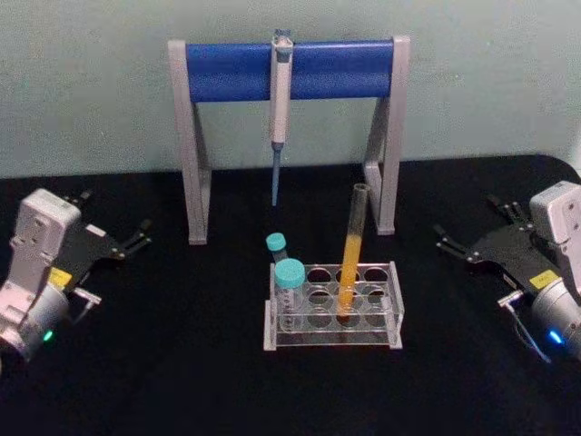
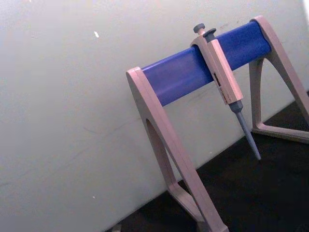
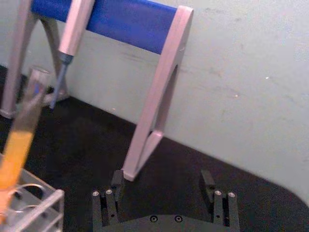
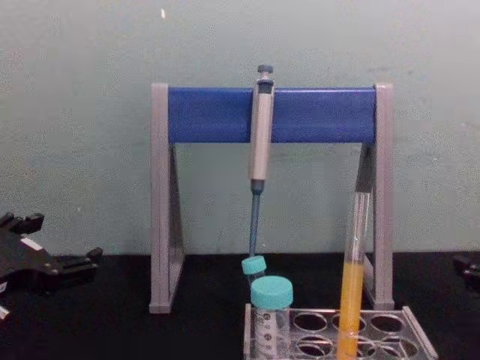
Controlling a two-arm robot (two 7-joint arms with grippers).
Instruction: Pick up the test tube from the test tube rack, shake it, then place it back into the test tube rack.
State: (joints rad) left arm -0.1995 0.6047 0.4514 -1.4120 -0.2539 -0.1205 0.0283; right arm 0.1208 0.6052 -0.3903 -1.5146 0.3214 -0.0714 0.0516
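Nearest us, one test tube rack (image 1: 332, 344) on the worktop (image 1: 182, 372) holds one test tube (image 1: 352, 263), upright, right of two teal-capped vials (image 1: 289, 278). We see the right tool (image 3: 162, 182) spread wide and empty; the left tool (image 1: 118, 216) seemingly likewise.

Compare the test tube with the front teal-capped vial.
The test tube is tall and slim; the front vial is short and wider. The test tube is open-topped; the vial has a teal cap. The test tube holds orange liquid; the vial shows none. Both stand in the test tube rack.
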